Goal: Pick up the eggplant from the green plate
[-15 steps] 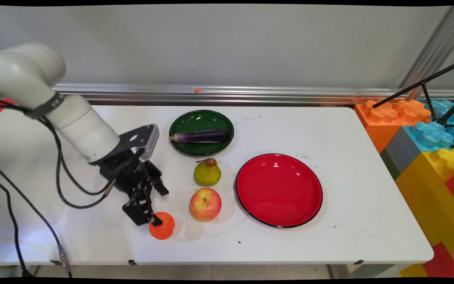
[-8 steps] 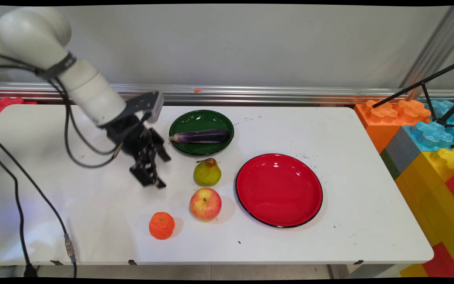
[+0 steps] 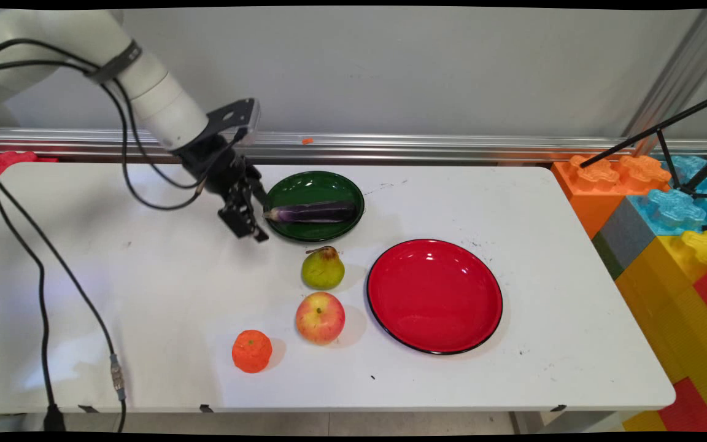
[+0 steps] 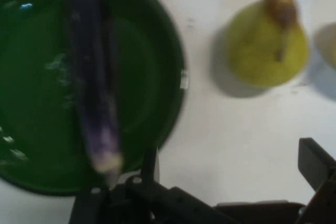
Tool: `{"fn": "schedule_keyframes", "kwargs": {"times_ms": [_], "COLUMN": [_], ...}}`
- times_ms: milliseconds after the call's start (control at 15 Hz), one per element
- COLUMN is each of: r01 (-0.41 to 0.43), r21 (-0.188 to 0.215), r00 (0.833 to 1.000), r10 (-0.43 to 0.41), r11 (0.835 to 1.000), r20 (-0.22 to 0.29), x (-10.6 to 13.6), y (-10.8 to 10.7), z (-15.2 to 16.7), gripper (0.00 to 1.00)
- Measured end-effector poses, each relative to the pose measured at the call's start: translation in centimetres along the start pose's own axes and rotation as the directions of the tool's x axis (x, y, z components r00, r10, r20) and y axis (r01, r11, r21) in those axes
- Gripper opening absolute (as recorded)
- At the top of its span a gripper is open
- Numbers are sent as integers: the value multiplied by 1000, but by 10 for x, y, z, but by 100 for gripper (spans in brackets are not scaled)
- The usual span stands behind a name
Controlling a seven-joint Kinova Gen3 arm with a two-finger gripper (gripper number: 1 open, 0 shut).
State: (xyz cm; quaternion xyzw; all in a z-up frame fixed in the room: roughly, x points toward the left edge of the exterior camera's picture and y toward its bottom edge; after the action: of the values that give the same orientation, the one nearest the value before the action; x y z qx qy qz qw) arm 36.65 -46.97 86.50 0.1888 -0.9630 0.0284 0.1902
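Left of the green plate [image 3: 316,183]: pincer [image 3: 254,230] hangs above the bench [image 3: 145,276], spread wide, holding nothing
Eggplant [image 3: 313,212]: lies on that plate, long axis left to right, pale stem end toward the pincer, just beside its tips
Pear [image 3: 323,270]: upright on the bench, near the plate's front rim

— You see the red plate [image 3: 434,296]? It's shiny and smooth.
— Yes. The green plate [image 3: 313,184] shines too, and your orange [image 3: 251,350] looks bumpy, your table [image 3: 513,202] dull.
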Motion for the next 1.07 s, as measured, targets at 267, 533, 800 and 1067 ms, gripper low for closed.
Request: {"fn": "schedule_keyframes", "kwargs": {"times_ms": [267, 533, 800, 1067], "r01": [36, 70, 92, 102], "r21": [22, 30, 31, 15], "r00": [999, 997, 995, 993], "r10": [-36, -69, -91, -101], "r11": [999, 997, 995, 995], "r20": [-12, -31, -48, -56], "x": [2, 3, 4, 2], "y": [-29, -53, -76, -89], "z": [3, 9, 23, 39], "gripper": [100, 100, 100, 100]}}
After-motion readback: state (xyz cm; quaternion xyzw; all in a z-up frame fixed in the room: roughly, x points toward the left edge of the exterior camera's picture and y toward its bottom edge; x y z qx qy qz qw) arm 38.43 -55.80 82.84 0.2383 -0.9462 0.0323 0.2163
